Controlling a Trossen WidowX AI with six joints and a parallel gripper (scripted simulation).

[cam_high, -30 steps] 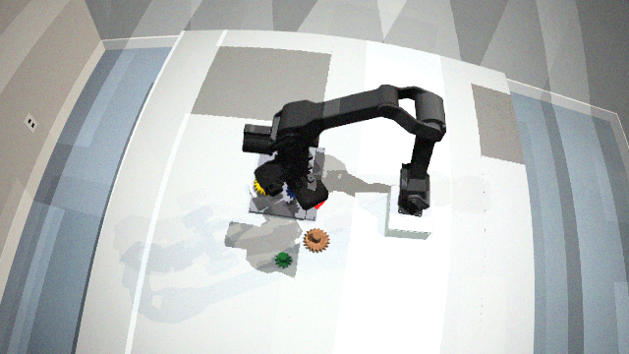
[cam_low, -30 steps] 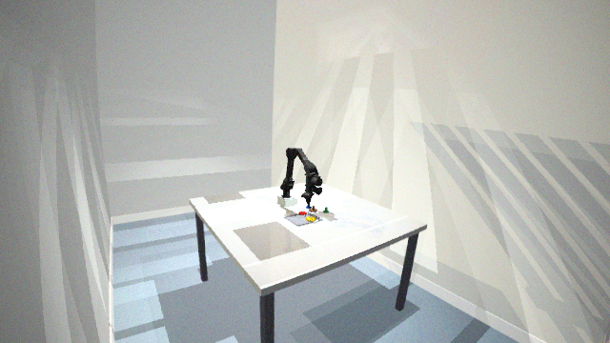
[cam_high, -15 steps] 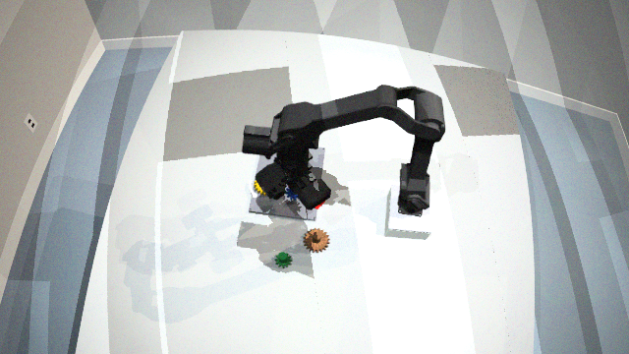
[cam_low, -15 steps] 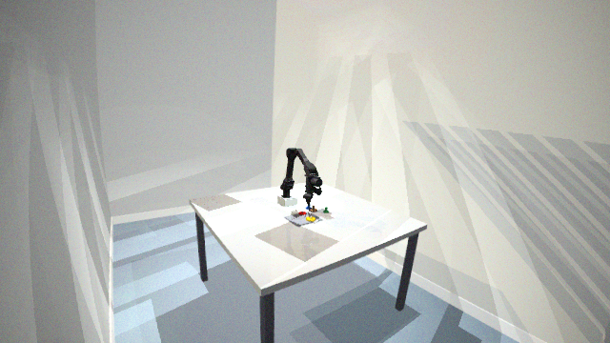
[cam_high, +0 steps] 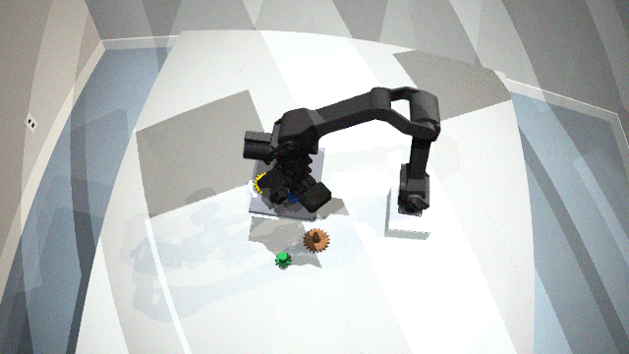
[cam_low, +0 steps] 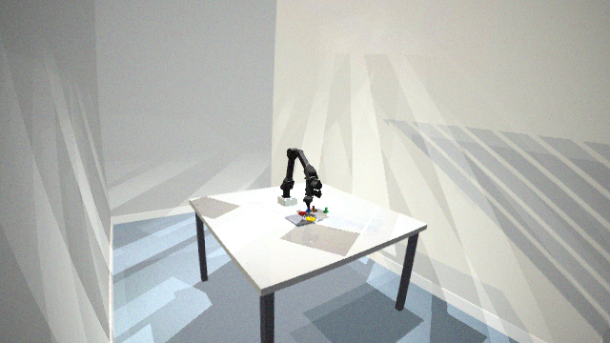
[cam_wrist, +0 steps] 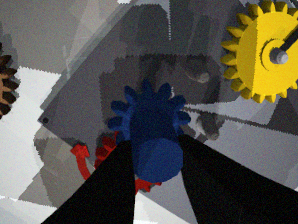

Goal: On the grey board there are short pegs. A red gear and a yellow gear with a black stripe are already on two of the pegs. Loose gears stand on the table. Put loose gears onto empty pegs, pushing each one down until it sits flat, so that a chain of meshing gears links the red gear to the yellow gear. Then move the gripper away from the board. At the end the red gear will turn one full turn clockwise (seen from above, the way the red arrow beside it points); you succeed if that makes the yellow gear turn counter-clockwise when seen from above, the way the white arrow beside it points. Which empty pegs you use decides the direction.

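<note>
My gripper [cam_wrist: 154, 147] [cam_low: 308, 207] is shut on the knob of the blue gear [cam_wrist: 147, 102] [cam_high: 294, 198], low over the grey board [cam_high: 319, 159] [cam_wrist: 75, 102]. The blue gear's underside is hidden, so I cannot tell whether it touches a peg. The red gear [cam_wrist: 104, 151] [cam_low: 302, 213] is partly hidden behind the blue gear and a finger in the wrist view. The yellow gear [cam_wrist: 255, 60] [cam_high: 257, 188] [cam_low: 311, 219] sits on its peg. Two bare pegs [cam_wrist: 200, 76] [cam_wrist: 210, 131] show between blue and yellow. The brown gear [cam_high: 321, 244] [cam_wrist: 7, 82] and green gear [cam_high: 283, 259] [cam_low: 326, 210] stand on the table.
The red arrow [cam_wrist: 81, 162] lies beside the red gear. The arm's pale base block [cam_high: 408, 231] [cam_low: 287, 201] stands on the table [cam_high: 373, 295], to the right of the board in the top view. The arm hides much of the board there.
</note>
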